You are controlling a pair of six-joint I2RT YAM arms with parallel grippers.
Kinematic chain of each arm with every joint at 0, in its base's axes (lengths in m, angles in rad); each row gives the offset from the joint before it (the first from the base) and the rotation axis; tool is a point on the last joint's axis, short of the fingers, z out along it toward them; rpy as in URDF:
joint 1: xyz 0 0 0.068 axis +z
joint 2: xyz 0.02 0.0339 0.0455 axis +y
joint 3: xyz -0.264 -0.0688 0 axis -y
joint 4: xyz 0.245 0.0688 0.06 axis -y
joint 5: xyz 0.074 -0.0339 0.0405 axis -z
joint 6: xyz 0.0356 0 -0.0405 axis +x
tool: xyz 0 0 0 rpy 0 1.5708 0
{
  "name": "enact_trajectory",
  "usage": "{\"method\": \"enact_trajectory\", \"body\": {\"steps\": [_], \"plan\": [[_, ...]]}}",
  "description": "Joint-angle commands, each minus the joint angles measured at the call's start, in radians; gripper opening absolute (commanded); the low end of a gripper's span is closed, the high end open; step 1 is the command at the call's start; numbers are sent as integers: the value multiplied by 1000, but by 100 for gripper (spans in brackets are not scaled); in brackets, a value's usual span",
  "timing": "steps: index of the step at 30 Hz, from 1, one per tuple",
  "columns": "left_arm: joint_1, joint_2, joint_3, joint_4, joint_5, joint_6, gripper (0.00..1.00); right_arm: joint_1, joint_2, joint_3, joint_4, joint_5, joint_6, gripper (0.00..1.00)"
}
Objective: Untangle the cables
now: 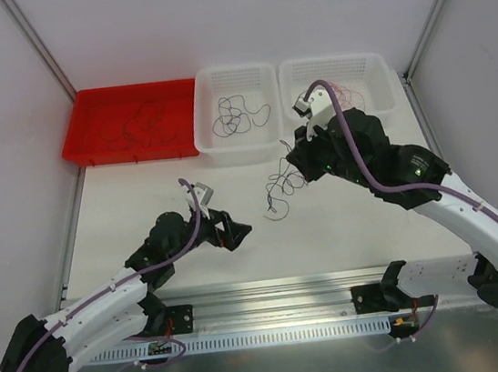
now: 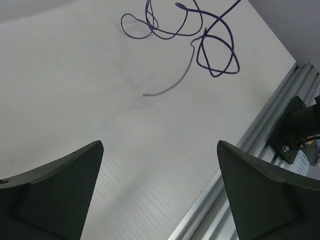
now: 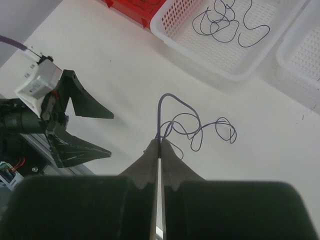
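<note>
White table [image 1: 141, 200] inside pale walls, with a red tray [image 1: 85, 125] at 11 o'clock, a middle basket [image 1: 212, 149] at 12 and a right basket [image 1: 382, 77] at 1, all along the far edge. Thin curly strands [image 1: 238, 114] already lie inside the containers. A purple cable [image 1: 281, 186] hangs loose in loops above the table centre, apart from the baskets. The right gripper [image 3: 160, 143] has its fingers pressed together on one end of the purple cable [image 3: 200, 131]. From the pinch the strand arcs up, then drops into the overlapping loops hanging above the surface. The left gripper [image 1: 237, 235] sits at about 8 o'clock from that bundle, near it but not touching. Its fingers [image 2: 60, 190] are spread wide with nothing between them, and the wrist view shows the loops [image 2: 200, 40] ahead at 12 o'clock, with a free tail trailing toward it. Whether this is one strand or two crossed is too fine to tell. Step in hand, as I read it, is separating this last loose bundle, with one end secured. The next move likely calls for the left gripper to reach forward and close on the free tail or a loop. The arms can then draw apart to pull the coils open, slowly, since a hair-thin wire slips easily from a pinch.
</note>
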Motion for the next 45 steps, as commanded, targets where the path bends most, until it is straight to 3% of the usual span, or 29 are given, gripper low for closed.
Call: {"method": "enact_trajectory", "body": {"steps": [1,12,21,26,33,35,36,39,45], "plan": [[-66,92,-69,409,-143,68,98,-4,-36,15,51,-2,97,1],[-307,487,-47,896,-259,322,99,-4,-50,20,108,-21,253,1],[-356,723,31,1137,-357,344,95,-3,-65,9,144,-58,305,1],[-361,792,66,1210,-440,329,86,-1,-90,-25,168,-59,336,1],[-361,852,115,1243,-465,292,61,-1,-100,-37,180,-70,354,1],[-361,858,125,1242,-450,280,46,-1,-106,-43,184,-65,354,1],[-361,863,125,1243,-445,277,31,-1,-111,-51,189,-59,356,1],[-361,865,119,1243,-430,264,0,0,-122,-63,192,-41,356,1],[-361,837,62,1242,-448,198,0,-1,-157,-79,168,42,319,1]]}}
